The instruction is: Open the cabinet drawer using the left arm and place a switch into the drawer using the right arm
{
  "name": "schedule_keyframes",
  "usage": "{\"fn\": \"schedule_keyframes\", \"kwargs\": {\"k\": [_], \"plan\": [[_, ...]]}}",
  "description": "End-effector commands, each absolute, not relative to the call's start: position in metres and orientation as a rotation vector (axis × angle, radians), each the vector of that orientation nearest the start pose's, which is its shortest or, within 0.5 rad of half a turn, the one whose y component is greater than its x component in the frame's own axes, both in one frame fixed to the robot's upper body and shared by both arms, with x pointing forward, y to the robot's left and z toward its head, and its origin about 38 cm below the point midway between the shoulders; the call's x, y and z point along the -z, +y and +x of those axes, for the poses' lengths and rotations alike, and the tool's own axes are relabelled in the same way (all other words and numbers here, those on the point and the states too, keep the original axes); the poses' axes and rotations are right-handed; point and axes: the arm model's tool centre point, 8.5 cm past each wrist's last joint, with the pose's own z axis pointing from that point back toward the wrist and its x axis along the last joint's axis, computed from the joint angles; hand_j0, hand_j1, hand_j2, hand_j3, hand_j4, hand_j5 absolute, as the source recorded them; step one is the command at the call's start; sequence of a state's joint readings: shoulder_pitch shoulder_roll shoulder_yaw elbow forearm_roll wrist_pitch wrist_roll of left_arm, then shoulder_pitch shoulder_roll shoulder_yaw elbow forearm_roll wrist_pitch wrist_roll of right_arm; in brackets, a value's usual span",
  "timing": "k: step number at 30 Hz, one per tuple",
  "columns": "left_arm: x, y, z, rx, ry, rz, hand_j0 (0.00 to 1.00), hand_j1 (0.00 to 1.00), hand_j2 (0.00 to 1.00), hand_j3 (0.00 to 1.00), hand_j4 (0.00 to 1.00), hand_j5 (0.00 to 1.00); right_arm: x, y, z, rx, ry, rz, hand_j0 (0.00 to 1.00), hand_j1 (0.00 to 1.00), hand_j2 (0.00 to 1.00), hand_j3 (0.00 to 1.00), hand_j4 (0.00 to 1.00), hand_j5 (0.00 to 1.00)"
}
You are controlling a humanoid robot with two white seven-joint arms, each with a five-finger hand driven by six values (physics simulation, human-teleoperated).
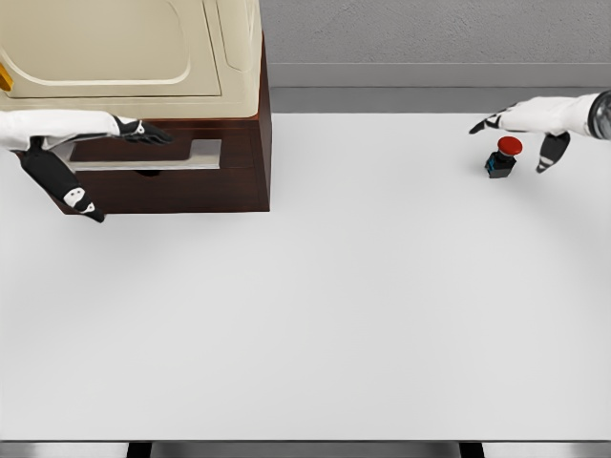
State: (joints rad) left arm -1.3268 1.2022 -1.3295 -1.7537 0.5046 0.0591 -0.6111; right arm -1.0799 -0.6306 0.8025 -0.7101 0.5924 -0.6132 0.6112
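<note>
Just R hand (520, 134) beside switch (502, 156)

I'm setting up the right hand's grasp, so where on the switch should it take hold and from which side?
Probably the dark square base of the switch, pinched across its flat sides, not the rounded red cap, which gives poorer purchase. It stands upright on the table, so coming from above suits it. The right hand hovers over it with its fingers spread to either side.

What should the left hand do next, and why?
Probably curl the left hand onto the silver drawer handle: its fingers hover open just above the bar and the drawer looks closed. The right hand waits open by the switch.
</note>
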Motion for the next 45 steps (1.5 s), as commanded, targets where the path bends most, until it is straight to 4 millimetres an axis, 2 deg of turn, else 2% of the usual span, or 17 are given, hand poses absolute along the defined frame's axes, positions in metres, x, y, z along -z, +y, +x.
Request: {"fn": "schedule_keyframes", "kwargs": {"k": [1, 7, 17, 19, 25, 29, 45], "plan": [[-0.329, 0.320, 0.410, 1.590, -1.108, 0.080, 1.00, 1.00, 1.00, 1.00, 1.00, 1.00, -0.222, -0.384, 0.545, -1.959, -0.887, -0.591, 1.00, 1.00, 1.00, 1.00, 1.00, 1.00], [-0.324, 0.323, 0.410, 1.595, -1.085, 0.101, 1.00, 1.00, 1.00, 1.00, 1.00, 1.00, -0.222, -0.373, 0.549, -1.963, -0.900, -0.580, 1.00, 1.00, 1.00, 1.00, 1.00, 1.00], [-0.322, 0.327, 0.411, 1.592, -1.074, 0.114, 1.00, 1.00, 1.00, 1.00, 1.00, 1.00, -0.218, -0.374, 0.555, -1.960, -0.853, -0.587, 1.00, 1.00, 1.00, 1.00, 1.00, 1.00], [-0.315, 0.328, 0.411, 1.599, -1.053, 0.115, 1.00, 1.00, 1.00, 1.00, 1.00, 1.00, -0.214, -0.369, 0.557, -1.957, -0.845, -0.576, 1.00, 1.00, 1.00, 1.00, 1.00, 1.00], [-0.306, 0.332, 0.411, 1.601, -1.026, 0.118, 1.00, 1.00, 1.00, 1.00, 1.00, 1.00, -0.215, -0.376, 0.559, -1.934, -0.831, -0.578, 1.00, 1.00, 1.00, 1.00, 1.00, 1.00], [-0.298, 0.333, 0.408, 1.616, -1.005, 0.104, 1.00, 1.00, 1.00, 1.00, 1.00, 1.00, -0.214, -0.372, 0.560, -1.939, -0.834, -0.573, 1.00, 1.00, 1.00, 1.00, 1.00, 1.00], [-0.299, 0.346, 0.389, 1.670, -1.051, 0.078, 1.00, 1.00, 1.00, 1.00, 1.00, 1.00, -0.214, -0.368, 0.562, -1.947, -0.829, -0.577, 1.00, 1.00, 1.00, 1.00, 1.00, 1.00]]}}
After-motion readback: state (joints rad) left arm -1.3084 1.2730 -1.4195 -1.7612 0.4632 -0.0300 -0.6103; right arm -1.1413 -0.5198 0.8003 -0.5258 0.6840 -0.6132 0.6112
